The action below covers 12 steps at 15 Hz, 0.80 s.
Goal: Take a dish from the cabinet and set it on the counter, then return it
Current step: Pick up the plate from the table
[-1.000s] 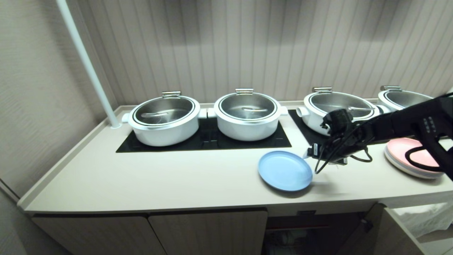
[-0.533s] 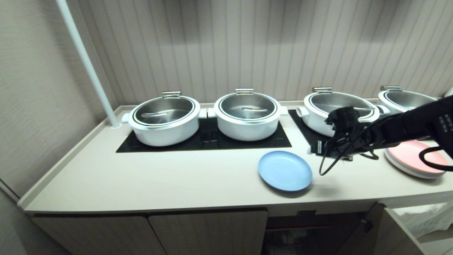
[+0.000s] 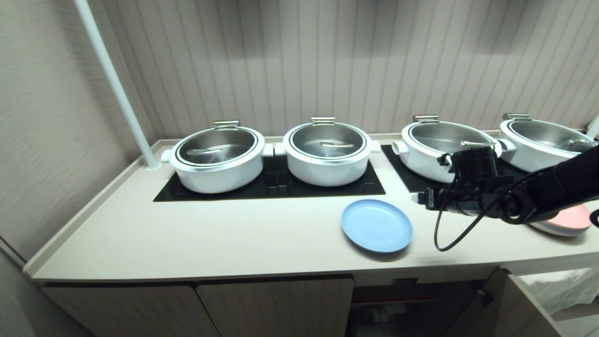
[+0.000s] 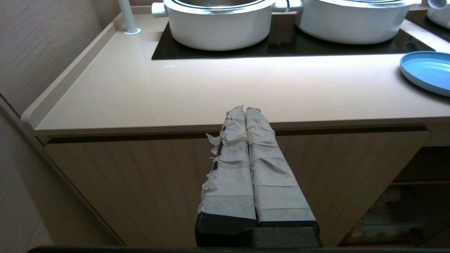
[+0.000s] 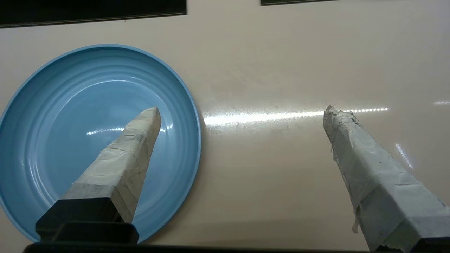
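I see the round, matte light-blue dish lying flat on the smooth cream counter, near its front edge. My right gripper, tape-wrapped fingers spread wide and empty, hovers just right of it. The left gripper is pressed closed.

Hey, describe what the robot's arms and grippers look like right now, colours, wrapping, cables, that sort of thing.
The right arm is matte black, with a boxy black wrist module and a thin black cable looping below it. The right gripper has two long tapered fingers wrapped in pale, creased tape over black bases. The left gripper has the same taped fingers, with frayed edges, on a black base.
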{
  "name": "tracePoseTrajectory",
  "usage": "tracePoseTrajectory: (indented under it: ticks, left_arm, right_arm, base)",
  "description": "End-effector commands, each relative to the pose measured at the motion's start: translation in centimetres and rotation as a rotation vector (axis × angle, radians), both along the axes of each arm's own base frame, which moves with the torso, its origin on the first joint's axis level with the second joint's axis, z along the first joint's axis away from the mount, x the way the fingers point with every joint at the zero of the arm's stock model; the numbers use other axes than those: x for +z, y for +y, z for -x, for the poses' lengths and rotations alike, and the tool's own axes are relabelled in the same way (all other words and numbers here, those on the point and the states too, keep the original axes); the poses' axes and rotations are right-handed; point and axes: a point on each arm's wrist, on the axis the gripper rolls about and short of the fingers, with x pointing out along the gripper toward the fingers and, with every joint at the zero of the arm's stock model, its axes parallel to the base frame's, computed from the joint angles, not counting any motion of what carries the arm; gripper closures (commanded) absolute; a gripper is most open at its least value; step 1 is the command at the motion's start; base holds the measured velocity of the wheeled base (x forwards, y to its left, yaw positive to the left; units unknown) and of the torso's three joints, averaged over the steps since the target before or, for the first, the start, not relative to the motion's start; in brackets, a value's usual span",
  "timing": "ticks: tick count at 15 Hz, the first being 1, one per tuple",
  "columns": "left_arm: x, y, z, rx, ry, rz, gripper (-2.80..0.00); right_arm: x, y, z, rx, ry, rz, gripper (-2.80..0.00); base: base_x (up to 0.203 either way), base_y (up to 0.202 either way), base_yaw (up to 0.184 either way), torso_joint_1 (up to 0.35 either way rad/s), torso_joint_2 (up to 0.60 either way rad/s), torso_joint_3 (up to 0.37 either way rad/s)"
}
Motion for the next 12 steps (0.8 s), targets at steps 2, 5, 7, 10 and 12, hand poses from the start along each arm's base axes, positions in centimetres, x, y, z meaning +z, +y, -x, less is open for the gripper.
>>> tracePoseTrajectory:
  ticks: [2,5,7,10,12]
  left_arm:
    - [0.0,0.0,0.0,0.000,-0.001,0.000,0.00]
    - [0.0,0.0,0.0,0.000,-0.001,0.000,0.00]
    - [0.0,0.0,0.0,0.001,-0.001,0.000,0.00]
    - [0.0,0.0,0.0,0.000,-0.001,0.000,0.00]
    - [0.0,0.0,0.0,0.000,-0.001,0.000,0.00]
  right_arm:
    - [0.4,-0.2,1.8,0.024,-0.028,0.030,0.00]
    - [1.0,-0.1,3.0,0.050,-0.076,0.059,0.00]
    - [1.9,-0.2,4.0,0.047,-0.105,0.057,0.00]
    - [2.7,-0.6,6.3,0.043,-0.110,0.058,0.00]
    - [3.6,-0.8,8.4,0.043,-0.135,0.056,0.00]
  base:
    - [0.000,0.000,0.000,0.000,0.00,0.000]
    - [0.000,0.000,0.000,0.000,0.00,0.000]
    - [0.000,0.000,0.000,0.000,0.00,0.000]
    - [0.000,0.000,0.000,0.000,0.00,0.000]
    - [0.000,0.000,0.000,0.000,0.00,0.000]
